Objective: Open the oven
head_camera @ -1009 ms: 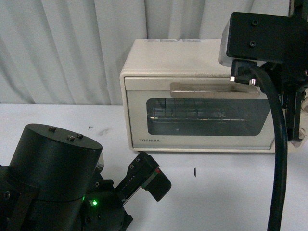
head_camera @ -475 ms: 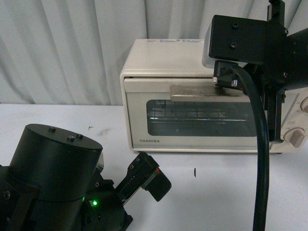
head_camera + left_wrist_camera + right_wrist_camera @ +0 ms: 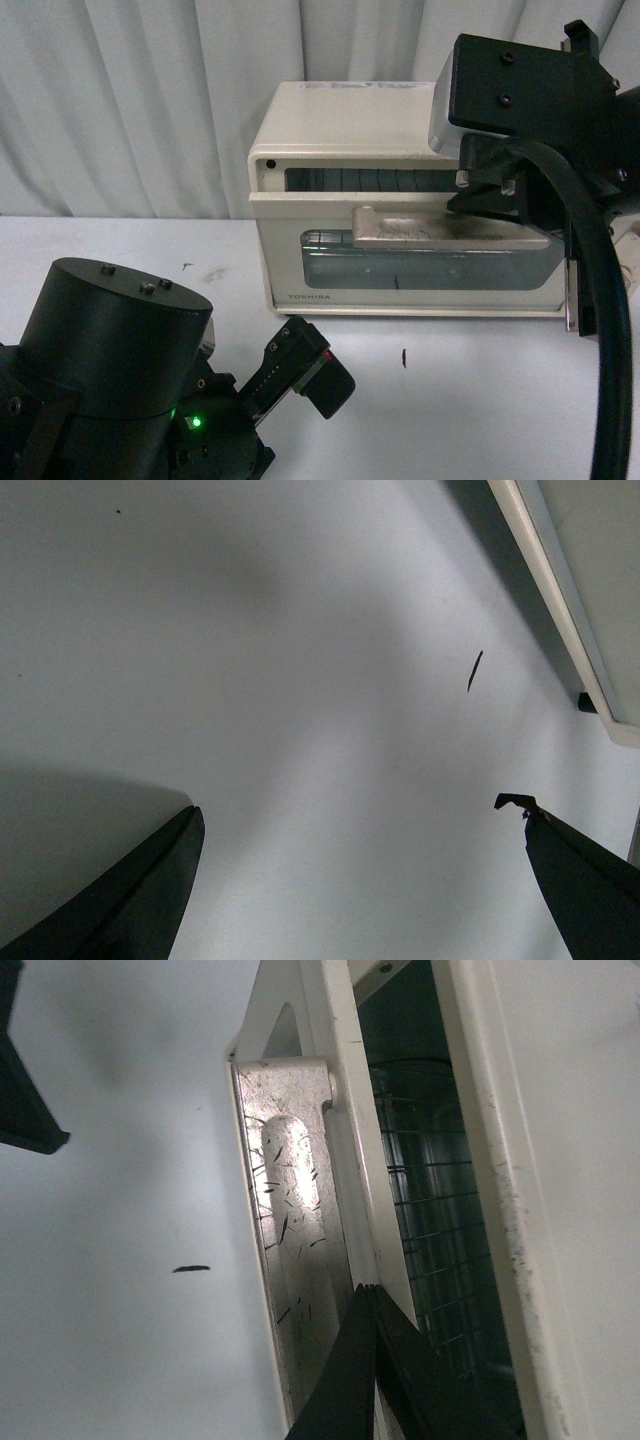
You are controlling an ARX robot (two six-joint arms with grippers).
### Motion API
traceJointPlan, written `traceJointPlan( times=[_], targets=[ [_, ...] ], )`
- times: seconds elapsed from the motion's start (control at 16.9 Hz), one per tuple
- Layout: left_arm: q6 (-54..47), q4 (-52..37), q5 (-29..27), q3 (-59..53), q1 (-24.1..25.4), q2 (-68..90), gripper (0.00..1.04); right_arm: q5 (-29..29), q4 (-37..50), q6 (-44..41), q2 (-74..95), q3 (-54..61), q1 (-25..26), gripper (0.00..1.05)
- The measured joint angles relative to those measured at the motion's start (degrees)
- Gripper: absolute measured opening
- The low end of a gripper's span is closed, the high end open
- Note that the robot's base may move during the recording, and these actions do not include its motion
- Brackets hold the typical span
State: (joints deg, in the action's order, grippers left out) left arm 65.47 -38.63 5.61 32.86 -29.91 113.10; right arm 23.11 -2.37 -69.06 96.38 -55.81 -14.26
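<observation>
The oven (image 3: pixel 330 130) sits at the upper centre-right of the front view, on the white table (image 3: pixel 480 400) in front of a pale curtain. Half a second ago its door (image 3: pixel 320 262) stood flush and shut; now the top edge has tipped outward, and 1 dark slot of interior shows above it. The handle (image 3: pixel 410 228) has dropped lower in the frame with the door. The right gripper (image 3: pixel 367 1295) sits on that handle near its middle, its 2 fingers drawn together to a point. Whether any metal is pinched between them I cannot tell. The wire rack (image 3: pixel 420 1210) shows through the gap. The left gripper (image 3: pixel 352 808) hangs spread wide over bare table at lower left, idle. The opening looks started but unfinished: the door probably needs swinging further down.
</observation>
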Motion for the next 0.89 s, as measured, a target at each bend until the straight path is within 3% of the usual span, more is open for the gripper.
traceJointPlan(
  times=[0.24, 0.89],
  targets=[
    [0.00, 0.00, -0.02, 0.00, 0.00, 0.00, 0.98, 3.89, -7.10, 4.00, -1.42, 2.58, -2.01, 0.02],
    [-0.42, 0.00, 0.00, -0.02, 0.00, -0.02, 0.98, 5.11, -14.64, 6.12, -13.46, 0.35, -0.61, 0.02]
  ],
)
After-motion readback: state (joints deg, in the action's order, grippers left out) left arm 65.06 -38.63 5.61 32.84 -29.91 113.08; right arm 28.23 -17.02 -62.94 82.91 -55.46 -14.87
